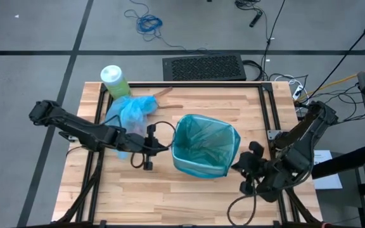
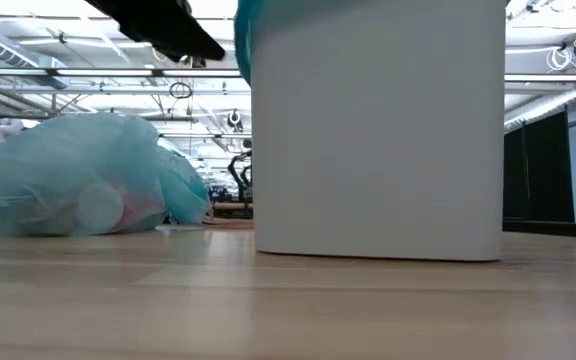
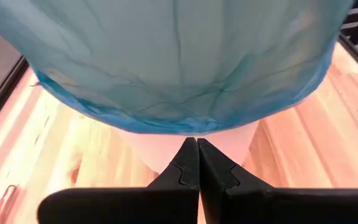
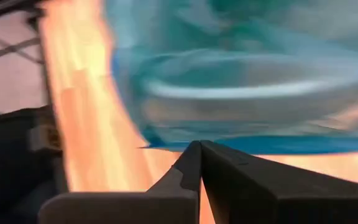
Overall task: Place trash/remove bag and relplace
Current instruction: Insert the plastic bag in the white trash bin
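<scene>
White wastebasket (image 2: pixel 378 130) nearest; pale-blue bag (image 1: pixel 130 113) bulging, crinkled, beside it; both claws closed, empty.

Wastebasket (image 1: pixel 203 166) stands upright just right of bench (image 1: pixel 189 206) centre, a liner (image 1: pixel 206 140) fitted inside it and folded over its rim. Filled bag (image 1: pixel 130 114) lies on the bench at the wastebasket's 10 o'clock, apart from it. Bottle (image 1: pixel 113 80) stands at the bag's 11 o'clock, at the bench's far left corner. Left end effector (image 1: pixel 148 147) is at the wastebasket's 9 o'clock; right end effector (image 1: pixel 251 166) at its 4 o'clock.
</scene>
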Available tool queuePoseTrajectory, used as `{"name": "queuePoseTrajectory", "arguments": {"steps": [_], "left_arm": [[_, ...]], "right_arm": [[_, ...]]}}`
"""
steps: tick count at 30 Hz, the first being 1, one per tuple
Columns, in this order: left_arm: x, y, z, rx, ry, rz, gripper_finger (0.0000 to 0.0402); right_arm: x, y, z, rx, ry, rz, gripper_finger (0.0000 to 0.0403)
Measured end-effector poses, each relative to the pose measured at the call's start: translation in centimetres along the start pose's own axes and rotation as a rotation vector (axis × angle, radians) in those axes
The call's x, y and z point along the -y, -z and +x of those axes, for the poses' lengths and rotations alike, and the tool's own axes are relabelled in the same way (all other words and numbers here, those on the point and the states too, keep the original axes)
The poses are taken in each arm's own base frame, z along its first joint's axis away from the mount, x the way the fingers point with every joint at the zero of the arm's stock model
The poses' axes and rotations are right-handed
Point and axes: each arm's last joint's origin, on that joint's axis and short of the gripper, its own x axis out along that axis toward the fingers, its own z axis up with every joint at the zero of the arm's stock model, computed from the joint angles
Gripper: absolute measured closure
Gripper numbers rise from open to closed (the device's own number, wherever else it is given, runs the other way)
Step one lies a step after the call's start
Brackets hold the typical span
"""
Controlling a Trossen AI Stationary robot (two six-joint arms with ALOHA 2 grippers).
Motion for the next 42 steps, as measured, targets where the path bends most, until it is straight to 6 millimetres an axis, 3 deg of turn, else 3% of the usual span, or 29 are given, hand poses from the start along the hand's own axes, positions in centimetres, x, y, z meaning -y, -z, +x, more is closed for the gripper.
{"name": "queuePoseTrajectory", "arguments": {"steps": [9,19,28,34,42], "left_arm": [[-0.5,-0.3,-3.0,0.017,-0.126,0.003,0.0402],[-5.2,-2.0,-2.8,0.199,-0.171,-0.023,0.0402],[-8.8,-1.7,-0.5,0.251,-0.061,-0.045,0.0402],[-9.2,-1.0,2.4,0.229,-0.009,-0.047,0.0402],[-9.1,0.1,4.6,0.172,0.008,-0.077,0.0402]], "right_arm": [[3.2,0.3,-0.3,-0.042,0.282,0.096,0.0403],[5.1,-2.1,1.3,0.04,0.419,0.124,0.0403],[6.3,-2.0,3.8,0.008,0.491,0.142,0.0403],[5.8,-0.8,5.2,-0.061,0.439,0.168,0.0403],[4.9,0.5,4.6,-0.074,0.393,0.169,0.0403]]}}
